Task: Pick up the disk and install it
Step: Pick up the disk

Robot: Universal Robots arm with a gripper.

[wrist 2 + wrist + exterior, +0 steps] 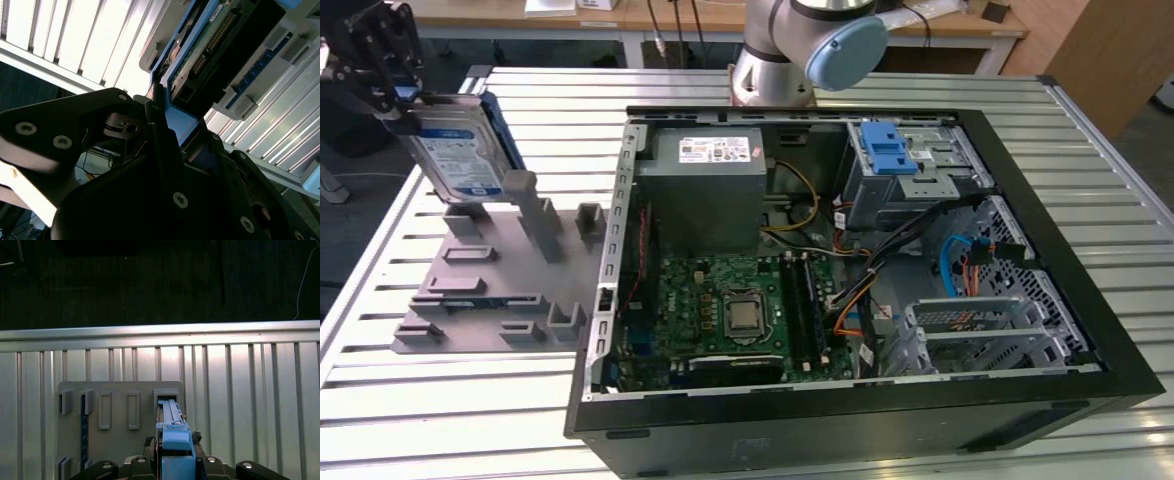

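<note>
The disk, a silver drive with a white-and-blue label and blue side rails, hangs upright at the exterior view's far left. My gripper is shut on its upper end. The drive's lower end sits just above the grey holder plate, close to a tall post. In the second wrist view the disk's green circuit board and a blue rail run out from between the black fingers. The first wrist view looks down along the blue rail toward a slot in the holder plate.
An open computer case lies on the slatted metal table, to the exterior view's right of the holder. Inside are a grey metal box with a white sticker, a motherboard and a silver cage with a blue latch. The arm's base stands behind the case.
</note>
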